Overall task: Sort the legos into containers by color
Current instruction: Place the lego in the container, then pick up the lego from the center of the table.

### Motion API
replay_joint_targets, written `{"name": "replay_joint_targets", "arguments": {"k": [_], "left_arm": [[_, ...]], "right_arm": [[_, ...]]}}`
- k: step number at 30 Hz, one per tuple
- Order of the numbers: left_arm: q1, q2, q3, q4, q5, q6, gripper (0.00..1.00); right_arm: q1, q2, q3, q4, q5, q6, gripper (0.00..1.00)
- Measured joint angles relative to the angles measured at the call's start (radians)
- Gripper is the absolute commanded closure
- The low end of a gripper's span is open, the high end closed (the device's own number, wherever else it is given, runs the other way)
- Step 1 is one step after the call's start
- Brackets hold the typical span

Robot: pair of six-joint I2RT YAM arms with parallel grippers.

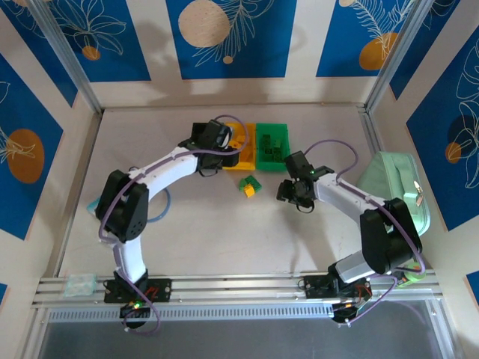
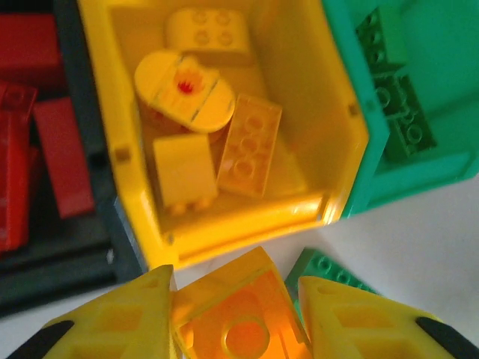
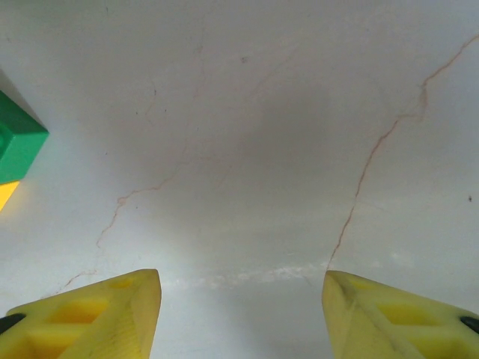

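My left gripper (image 2: 233, 295) is shut on a yellow lego (image 2: 243, 318), held just before the near rim of the yellow container (image 2: 247, 224), which holds several yellow legos (image 2: 247, 146). Left of it, the black container (image 2: 67, 254) holds red legos (image 2: 60, 157). On the right, the green container (image 2: 441, 75) holds green legos (image 2: 397, 112). A green lego (image 2: 329, 268) lies on the table beside my right finger. From above, a green and a yellow lego (image 1: 249, 185) lie in front of the containers. My right gripper (image 3: 239, 299) is open over bare table, with a green lego (image 3: 19, 142) at its left.
A large mint-green case (image 1: 393, 187) lies at the right edge of the table beside the right arm. The yellow container (image 1: 241, 153) and the green container (image 1: 273, 146) sit mid-table toward the back, the yellow one partly under the left arm.
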Motion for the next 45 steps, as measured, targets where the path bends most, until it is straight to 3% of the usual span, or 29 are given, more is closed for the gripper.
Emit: {"name": "replay_joint_targets", "arguments": {"k": [7,8,10,16,24,29,45], "left_arm": [[0.011,0.186,0.241,-0.048,0.023,0.030,0.59],[0.013,0.210,0.275,-0.056,0.031,0.034,0.53],[0.019,0.249,0.337,-0.070,0.041,0.037,0.33],[0.037,0.259,0.406,-0.080,0.066,0.043,0.28],[0.037,0.033,0.099,0.016,0.076,0.035,0.28],[0.035,-0.157,-0.150,0.121,0.083,0.026,0.28],[0.035,-0.462,-0.690,0.288,0.064,-0.040,0.29]], "right_arm": [[-0.008,-0.027,-0.007,-0.001,-0.005,0.000,0.40],[-0.008,-0.029,-0.007,-0.002,-0.007,0.000,0.40],[-0.008,-0.037,-0.009,-0.003,-0.009,0.000,0.40],[-0.008,-0.075,-0.018,-0.004,-0.013,0.000,0.40],[0.006,-0.083,-0.033,-0.002,-0.027,-0.016,0.39],[0.067,-0.059,-0.001,-0.003,-0.039,-0.058,0.40],[0.249,0.265,0.399,-0.066,-0.035,-0.245,0.40]]}}
